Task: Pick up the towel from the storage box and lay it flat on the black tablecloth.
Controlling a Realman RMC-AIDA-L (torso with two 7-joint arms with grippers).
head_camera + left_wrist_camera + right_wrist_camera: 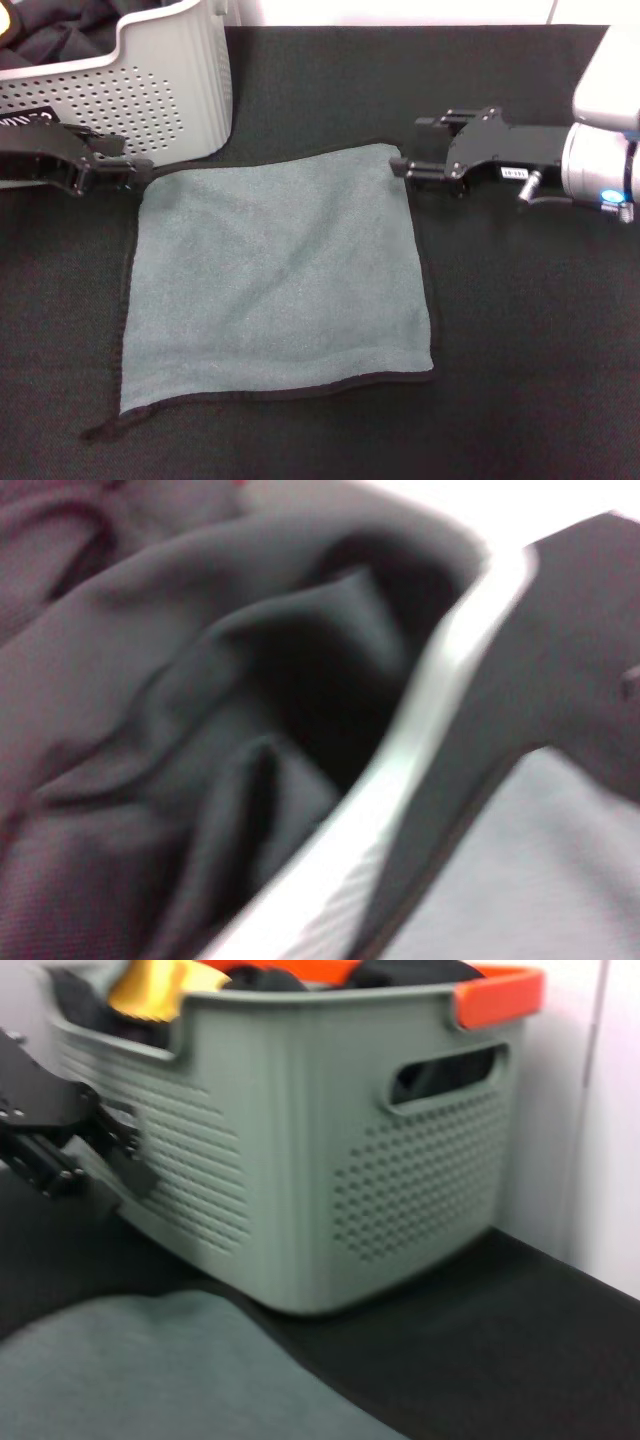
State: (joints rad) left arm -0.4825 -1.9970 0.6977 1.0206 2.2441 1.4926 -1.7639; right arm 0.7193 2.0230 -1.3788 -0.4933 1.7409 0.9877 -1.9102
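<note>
The grey-green towel (280,275) lies spread flat on the black tablecloth (530,330), black trim showing along its edges. My left gripper (135,162) is at the towel's far left corner, beside the storage box (170,90), fingers apart and empty. My right gripper (408,145) is at the towel's far right corner, fingers apart, the nearer fingertip above the trim. The right wrist view shows the storage box (300,1160), the towel (150,1370) and my left gripper (90,1150). The left wrist view shows the box rim (430,710) and the towel (540,880).
The box holds crumpled black cloth (200,730) and a yellow item (160,985), and has an orange handle (500,985). A white wall (600,1110) stands behind the table. A small trim loop (100,430) sticks out at the towel's near left corner.
</note>
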